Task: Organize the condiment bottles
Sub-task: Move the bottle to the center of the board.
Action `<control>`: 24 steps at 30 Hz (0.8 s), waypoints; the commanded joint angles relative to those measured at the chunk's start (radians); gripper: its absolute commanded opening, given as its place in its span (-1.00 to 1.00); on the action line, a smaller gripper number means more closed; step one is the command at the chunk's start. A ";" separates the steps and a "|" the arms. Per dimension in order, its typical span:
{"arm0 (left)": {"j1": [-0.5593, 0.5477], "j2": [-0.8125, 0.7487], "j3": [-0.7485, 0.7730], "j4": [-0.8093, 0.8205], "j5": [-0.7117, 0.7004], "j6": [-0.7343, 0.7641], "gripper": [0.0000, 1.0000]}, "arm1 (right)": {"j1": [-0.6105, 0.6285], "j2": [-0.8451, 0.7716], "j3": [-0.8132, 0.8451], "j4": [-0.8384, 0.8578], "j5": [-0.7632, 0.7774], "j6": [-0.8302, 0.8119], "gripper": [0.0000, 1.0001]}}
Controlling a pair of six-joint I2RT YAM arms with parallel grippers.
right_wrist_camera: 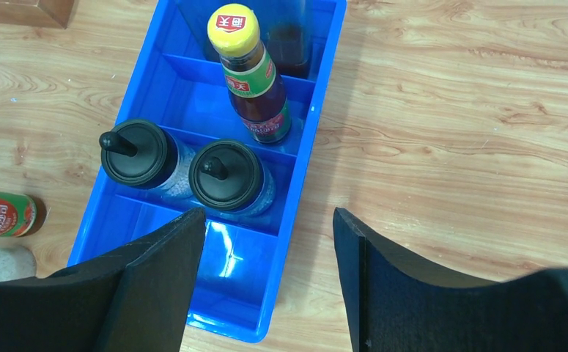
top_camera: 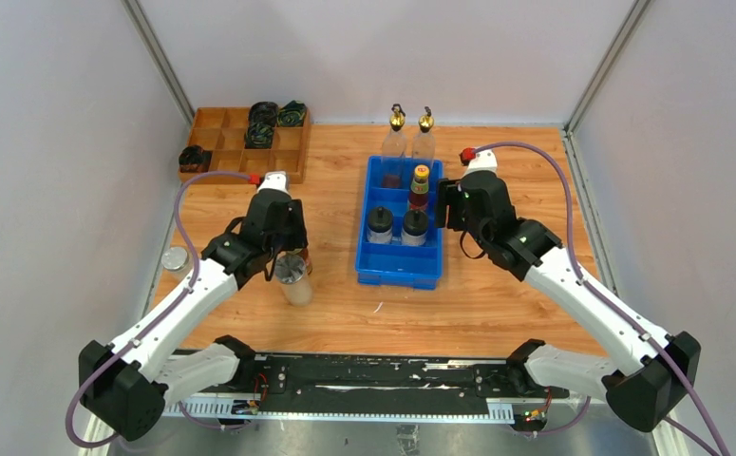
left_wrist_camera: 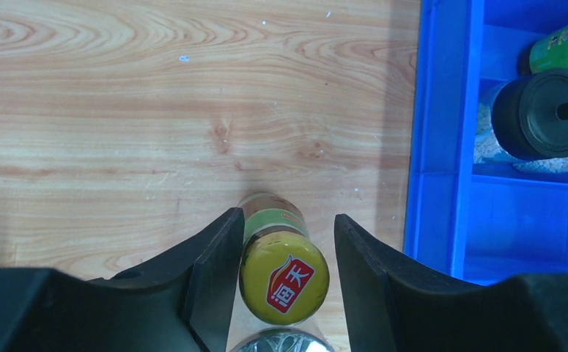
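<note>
Up top, from the high camera, my left gripper (top_camera: 292, 255) hangs over the wood table (top_camera: 497, 294), a little left of the blue bin (top_camera: 400, 275). My right gripper (top_camera: 451, 204) sits by the bin's right side. Two black-capped jars (top_camera: 380, 225) and one dark bottle (top_camera: 420, 187) stand in the bin. Two gold-spouted bottles (top_camera: 397, 133) stand in its back compartment.

Down at my left wrist, a yellow-capped bottle (left_wrist_camera: 284, 277) stands straight up between my left fingers (left_wrist_camera: 215, 257). They are spread, one on each side. A small gap shows on the right, so I think they are not squeezing yet. A silver-lidded shaker (left_wrist_camera: 281, 343) is just beside the bottle, on my side. The bin lies to the right, so this arm is the nearer one to carry the bottle over.

At my right wrist, my fingers are spread wide with nothing between them, above the bin's near end.
</note>
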 commanded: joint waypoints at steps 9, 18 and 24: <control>0.003 0.049 0.057 0.040 0.041 0.022 0.08 | 0.015 -0.031 -0.006 -0.031 0.028 -0.007 0.38; 0.003 0.062 0.038 0.055 0.066 0.017 0.08 | 0.016 -0.034 -0.016 -0.031 0.030 0.000 0.37; 0.003 0.065 0.016 0.074 0.083 0.009 0.07 | 0.016 -0.043 -0.024 -0.031 0.033 -0.001 0.37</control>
